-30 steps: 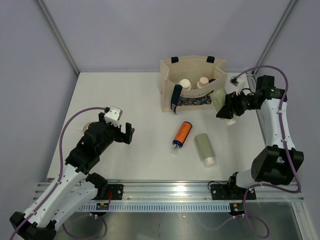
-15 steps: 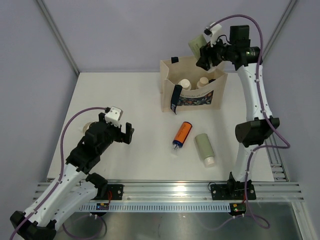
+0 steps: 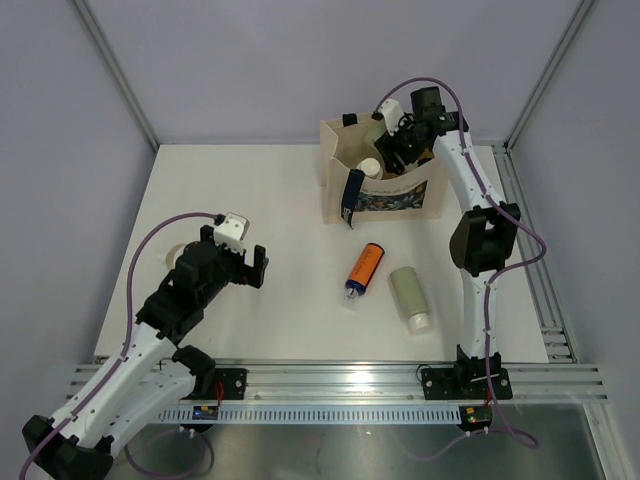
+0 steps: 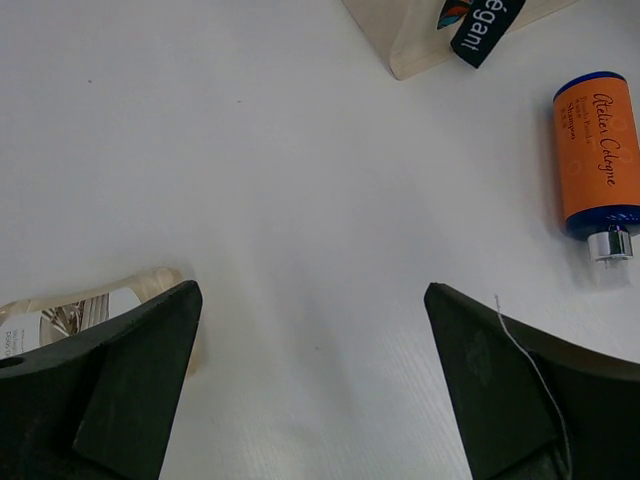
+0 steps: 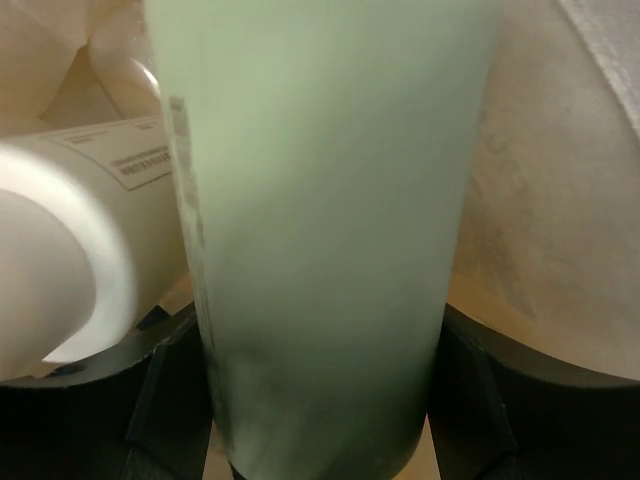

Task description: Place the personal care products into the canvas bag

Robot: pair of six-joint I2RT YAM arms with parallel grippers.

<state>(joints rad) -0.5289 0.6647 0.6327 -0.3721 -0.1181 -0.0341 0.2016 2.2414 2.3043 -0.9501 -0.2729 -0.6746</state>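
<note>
From above, the small beige canvas tote with navy strap handles and a dark floral front panel stands in the upper centre of the frame. The right gripper hangs over the tote's open top, clamped on a pale sage-green plastic bottle. A cream round-capped bottle shows inside the opening. Below the tote, on the white table, lie an orange cylindrical bottle with a blue tip and, just to its right, a second sage-green bottle with a white cap (both on their sides). The left gripper sits at the left of the frame, its jaws spread wide with nothing between them.

In the left wrist view, two dark fingers fill the bottom corners, well apart over bare table. The orange bottle is at the upper right, and the tote's corner and a navy strap are at the top edge. A pale, shiny labelled container peeks out at the lower left, possibly a bottle.

In the right wrist view, the held sage-green bottle fills the centre, pinched between dark fingers. The cream bottle is on the left and beige canvas on the right.
</note>
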